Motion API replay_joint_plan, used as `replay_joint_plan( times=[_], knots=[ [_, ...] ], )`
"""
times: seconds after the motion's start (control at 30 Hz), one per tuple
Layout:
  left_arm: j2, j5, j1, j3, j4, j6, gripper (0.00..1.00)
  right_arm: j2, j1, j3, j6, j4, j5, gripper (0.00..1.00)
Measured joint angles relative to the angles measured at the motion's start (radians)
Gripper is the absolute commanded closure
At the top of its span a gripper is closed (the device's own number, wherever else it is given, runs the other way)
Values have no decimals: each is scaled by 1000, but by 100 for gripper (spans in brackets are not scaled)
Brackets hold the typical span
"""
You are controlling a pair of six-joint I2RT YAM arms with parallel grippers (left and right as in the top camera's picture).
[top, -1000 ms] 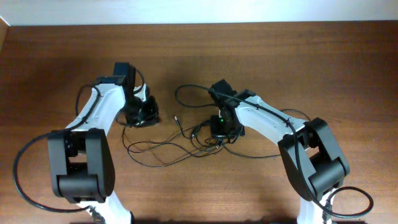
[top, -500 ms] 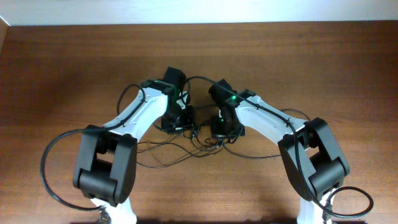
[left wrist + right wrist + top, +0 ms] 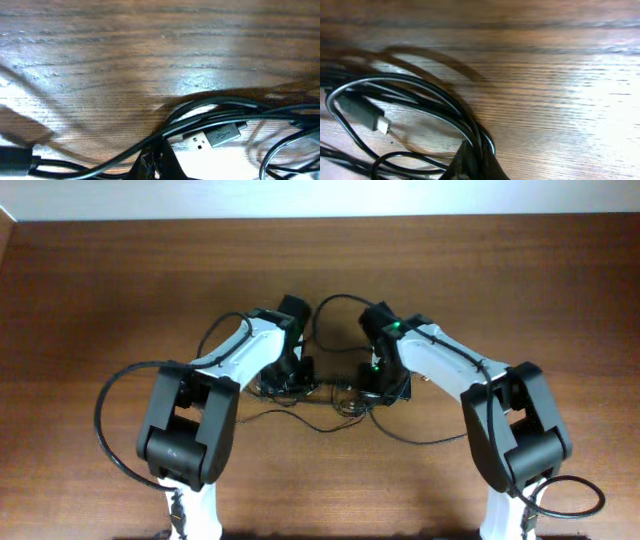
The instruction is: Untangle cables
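Note:
The cables are thin black cords in a tangle on the wooden table between my two grippers. My left gripper sits at the tangle's left end. In the left wrist view its fingertips are closed together, with a black cord crossing them; a dark USB plug with a silver tip lies just to the right. My right gripper sits at the tangle's right end. In the right wrist view it is shut, with several looped cords bunched at its tips. A black plug lies to the left.
The brown wooden table extends around the tangle. A cord strand trails toward the front right. Thick black arm cables loop beside each arm base. A pale wall edge runs along the back.
My left gripper has swept right from the table's left part to the tangle's left end. My right gripper has shifted slightly right. The cords are now bunched tighter between them.

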Motion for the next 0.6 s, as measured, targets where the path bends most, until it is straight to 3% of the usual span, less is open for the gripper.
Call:
replay_joint_plan(
  times=[0.2,0.4,0.47,0.6],
  knots=[
    [13,122,92,-1,-4,2,100,0,-36,-18,-6,-19,-21,96],
    [30,239,283,-18,-29,3,100,-16,-154,-85,-23,-9,-116,96],
    [18,117,406,-6,-46,10,100,-48,-272,-119,-40,-63,-42,95],
    [2,-79,456,0,-21,12,100,-66,-368,-129,-53,-107,139,95]
  ],
)
